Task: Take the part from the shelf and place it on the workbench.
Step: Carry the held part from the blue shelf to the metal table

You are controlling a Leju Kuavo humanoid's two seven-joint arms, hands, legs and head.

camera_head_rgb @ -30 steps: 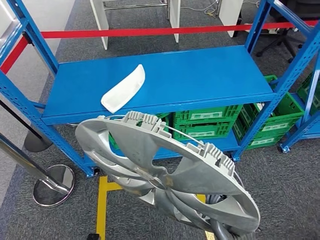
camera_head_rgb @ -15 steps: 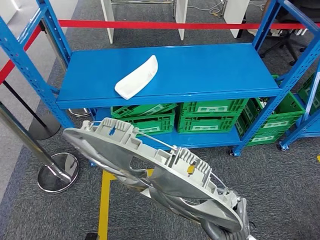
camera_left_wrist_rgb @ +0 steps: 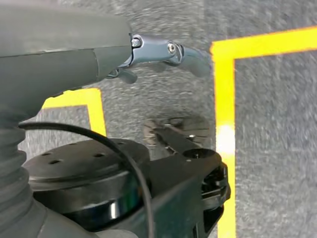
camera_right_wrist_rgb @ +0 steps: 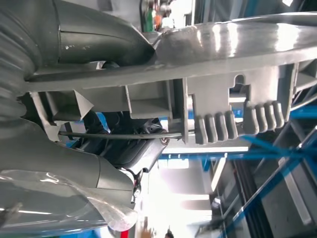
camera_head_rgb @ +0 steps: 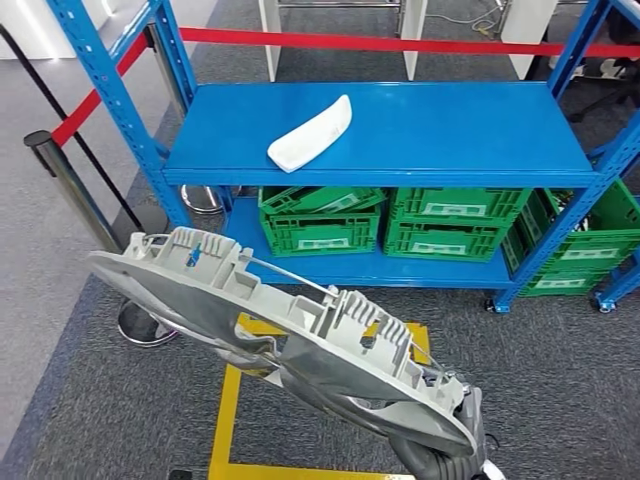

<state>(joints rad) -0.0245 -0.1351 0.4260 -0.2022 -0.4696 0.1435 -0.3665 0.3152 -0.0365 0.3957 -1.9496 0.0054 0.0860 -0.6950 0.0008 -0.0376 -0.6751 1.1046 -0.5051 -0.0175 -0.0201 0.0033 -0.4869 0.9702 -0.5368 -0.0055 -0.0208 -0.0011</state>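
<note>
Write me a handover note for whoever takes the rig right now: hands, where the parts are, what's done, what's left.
Right hand: holds the silver wheel cover by its edge, tilted, out in front of the body above the carpet and yellow floor marking.
Left hand: hangs by the robot's side above the floor, holding nothing.
White curved part lies on the top level of the blue shelf; green crates sit on the level below.
Done: wheel cover is off the shelf.
Left: carry it to the workbench and set it down.
</note>
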